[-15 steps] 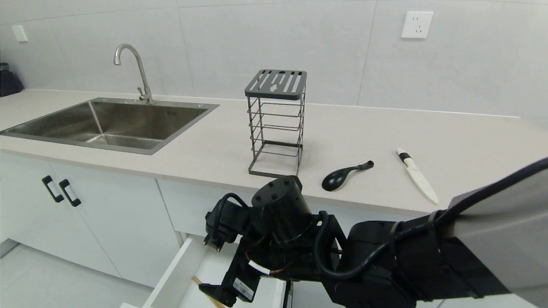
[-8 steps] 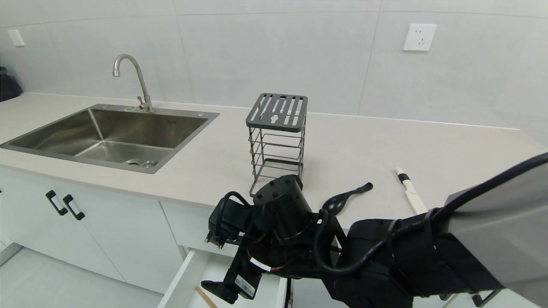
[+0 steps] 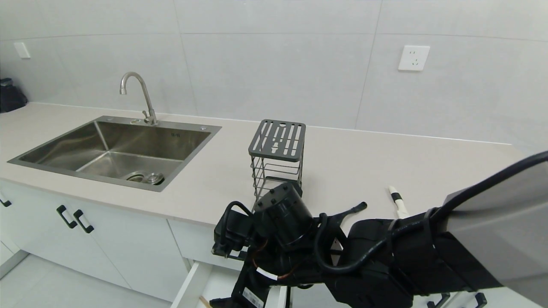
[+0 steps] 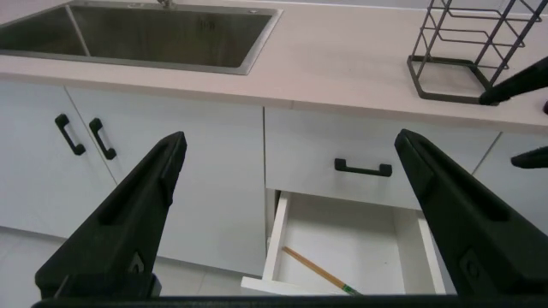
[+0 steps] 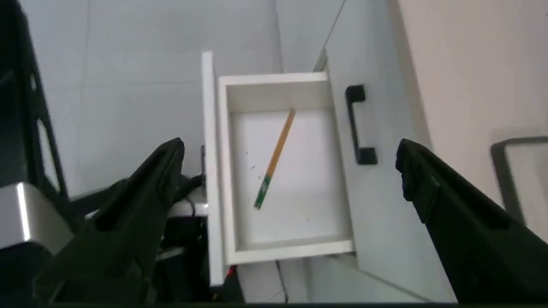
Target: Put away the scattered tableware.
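White tiles back a pale worktop [image 3: 364,162] in the head view. It carries one sink [image 3: 115,149], one wire rack [image 3: 277,158], one black spoon [image 3: 355,208] with its handle toward the knife, and one white knife [image 3: 397,200] with its handle toward the wall.

Left wrist view: the left pincer [image 4: 289,141] is released and faces one open drawer [image 4: 368,248]. One chopstick [image 4: 315,269] lies diagonally inside.

Right wrist view: the right pincer [image 5: 289,147] is released above that drawer.

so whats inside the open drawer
One wooden chopstick with a green end, lying diagonally on the drawer floor. The drawer's back end sits under the closed drawer front above, so anything there is hidden.
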Robot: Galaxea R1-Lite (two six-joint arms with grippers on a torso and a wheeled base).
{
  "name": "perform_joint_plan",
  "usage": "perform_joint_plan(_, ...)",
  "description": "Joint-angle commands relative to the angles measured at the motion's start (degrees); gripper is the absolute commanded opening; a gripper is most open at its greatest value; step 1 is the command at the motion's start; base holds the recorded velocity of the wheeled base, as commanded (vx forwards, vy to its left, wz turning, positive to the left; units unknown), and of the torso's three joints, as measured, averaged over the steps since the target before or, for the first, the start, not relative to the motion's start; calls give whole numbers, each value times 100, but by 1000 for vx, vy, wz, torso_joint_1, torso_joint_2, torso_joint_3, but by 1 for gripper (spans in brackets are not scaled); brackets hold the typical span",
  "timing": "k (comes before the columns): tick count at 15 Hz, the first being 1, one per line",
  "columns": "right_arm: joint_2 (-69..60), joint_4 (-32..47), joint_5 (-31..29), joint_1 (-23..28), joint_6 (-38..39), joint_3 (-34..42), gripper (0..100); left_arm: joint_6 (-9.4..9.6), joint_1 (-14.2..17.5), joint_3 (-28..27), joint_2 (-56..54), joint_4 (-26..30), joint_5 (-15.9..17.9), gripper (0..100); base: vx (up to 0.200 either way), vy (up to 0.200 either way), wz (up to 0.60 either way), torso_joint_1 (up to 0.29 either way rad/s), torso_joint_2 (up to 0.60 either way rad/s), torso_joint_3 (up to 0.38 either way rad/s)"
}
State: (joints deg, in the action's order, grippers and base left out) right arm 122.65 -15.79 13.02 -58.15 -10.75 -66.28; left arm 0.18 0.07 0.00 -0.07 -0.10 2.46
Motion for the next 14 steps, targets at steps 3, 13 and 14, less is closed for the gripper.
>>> perform_joint_plan(3, -259, 937, 166, 251, 135, 10, 100, -1, 1, 0, 7, 1, 0, 100, 0, 0, 0, 32, -72, -34)
perform_joint_plan(13, -1200, -460, 104, 1025, 135, 1996, 100, -1, 1, 0, 7, 1, 0, 100, 0, 0, 0, 0, 0, 0)
perform_joint_plan(14, -1200, -496, 96, 1034, 117, 2023, 100, -1, 1, 0, 7, 1, 0, 100, 0, 0, 0, 0, 0, 0)
